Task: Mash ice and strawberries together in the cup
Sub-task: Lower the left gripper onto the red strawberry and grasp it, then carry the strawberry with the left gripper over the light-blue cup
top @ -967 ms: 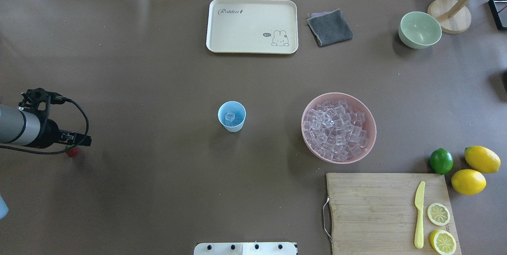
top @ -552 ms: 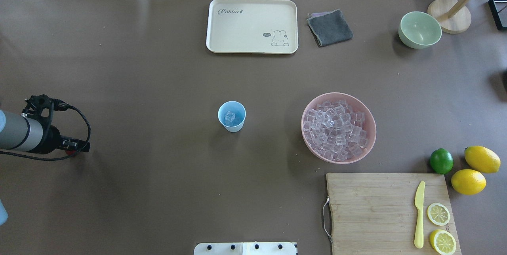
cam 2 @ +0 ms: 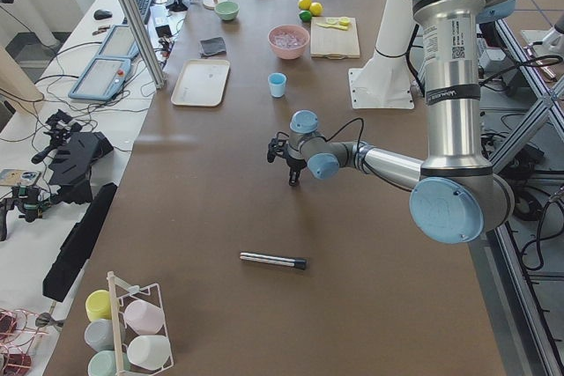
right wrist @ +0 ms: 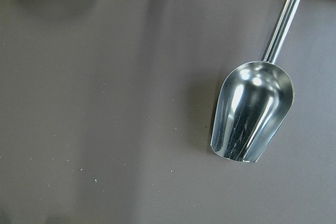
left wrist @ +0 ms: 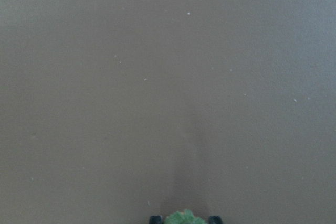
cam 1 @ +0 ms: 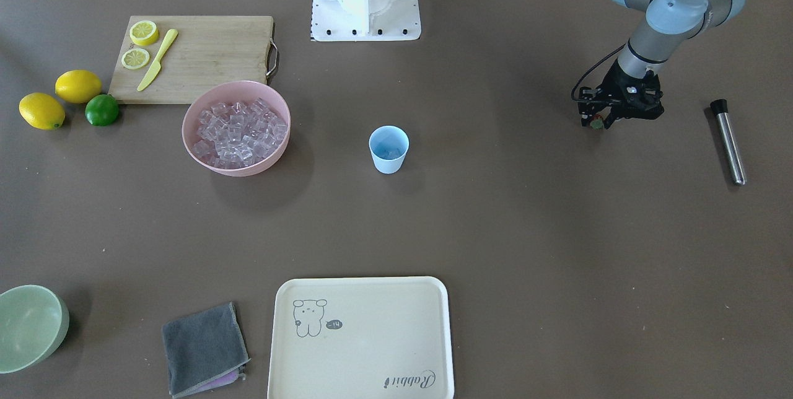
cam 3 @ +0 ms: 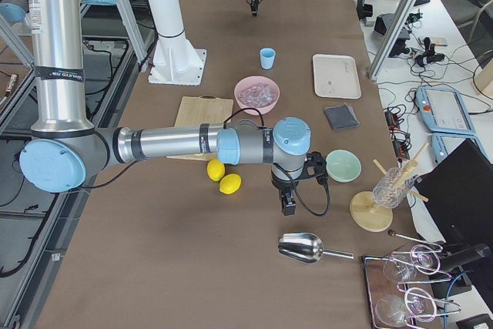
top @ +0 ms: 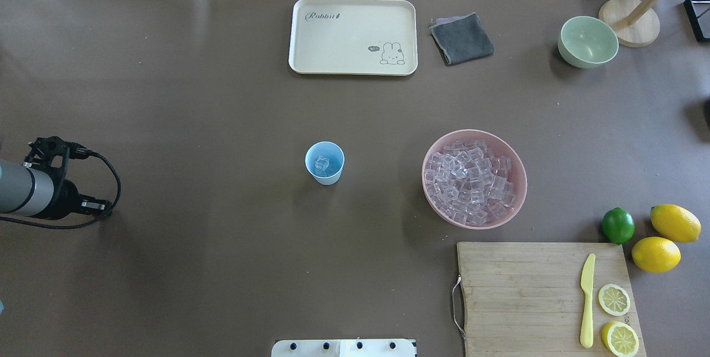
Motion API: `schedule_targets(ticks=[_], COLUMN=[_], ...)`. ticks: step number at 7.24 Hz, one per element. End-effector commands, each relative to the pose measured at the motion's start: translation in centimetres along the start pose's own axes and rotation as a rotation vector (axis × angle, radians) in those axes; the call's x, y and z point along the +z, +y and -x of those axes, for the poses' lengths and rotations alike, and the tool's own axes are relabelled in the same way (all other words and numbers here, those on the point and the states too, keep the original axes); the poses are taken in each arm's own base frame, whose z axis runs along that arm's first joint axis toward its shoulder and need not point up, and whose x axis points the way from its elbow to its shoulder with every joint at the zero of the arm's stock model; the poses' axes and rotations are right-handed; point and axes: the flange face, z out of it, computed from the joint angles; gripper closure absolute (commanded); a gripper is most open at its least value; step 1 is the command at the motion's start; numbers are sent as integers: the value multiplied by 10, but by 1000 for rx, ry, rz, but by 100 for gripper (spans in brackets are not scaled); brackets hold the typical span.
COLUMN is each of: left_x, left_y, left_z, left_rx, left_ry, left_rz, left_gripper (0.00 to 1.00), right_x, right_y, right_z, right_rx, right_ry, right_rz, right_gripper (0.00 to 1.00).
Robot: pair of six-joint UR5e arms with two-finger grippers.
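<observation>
The light blue cup (top: 324, 163) stands mid-table with a few cubes of ice (top: 321, 164) inside. More ice (top: 470, 180) fills the pink bowl (top: 516, 179) to its right. My left gripper (top: 102, 208) is far to the left, shut on the strawberry (cam 1: 596, 124) and still down at the table. In the left wrist view only the berry's green top (left wrist: 185, 217) shows between the fingertips (left wrist: 155, 219). My right gripper (cam 3: 289, 206) shows only in the exterior right view, near a steel scoop (right wrist: 254, 111). I cannot tell whether it is open or shut.
A steel rod (cam 1: 728, 142) lies left of my left arm. At the back are a cream tray (top: 353, 36), grey cloth (top: 461, 38) and pale green bowl (top: 587, 41). Front right are a cutting board (top: 521, 296) with knife and lemon halves, two lemons (top: 656, 254) and a lime (top: 618, 225).
In the overhead view my left gripper has moved slightly towards the front. The strawberry, red under the fingers a second ago, is now hidden beneath the gripper there.
</observation>
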Motion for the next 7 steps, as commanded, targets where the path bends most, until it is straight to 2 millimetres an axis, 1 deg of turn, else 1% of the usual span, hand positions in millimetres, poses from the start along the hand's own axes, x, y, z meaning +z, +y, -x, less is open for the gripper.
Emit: schedule_targets(ticks=[1, 2, 3, 5, 6, 7], left_x=[-3, -20, -40, -82, -105, -119], left_y=[-3, -14, -39, -102, -123, -133], left_z=[-7, -35, -80, -190, -235, -263], left_rx=[-3, -11, -26, -40, -50, -49], left_ry=[5, 12, -7, -32, -34, -12], left_rz=[17, 50, 69, 79, 80, 69], left_gripper=[83, 83, 83, 82, 82, 82], right_x=[-1, -2, 1, 15, 13, 12], right_y=[1, 1, 4, 6, 3, 0], right_z=[-5, -6, -10, -23, -22, -21], right_rx=[7, 8, 12, 35, 43, 50], right_ry=[2, 2, 0, -2, 1, 1], right_rz=[-2, -4, 2, 29, 26, 24], right_gripper=[0, 0, 0, 0, 0, 0])
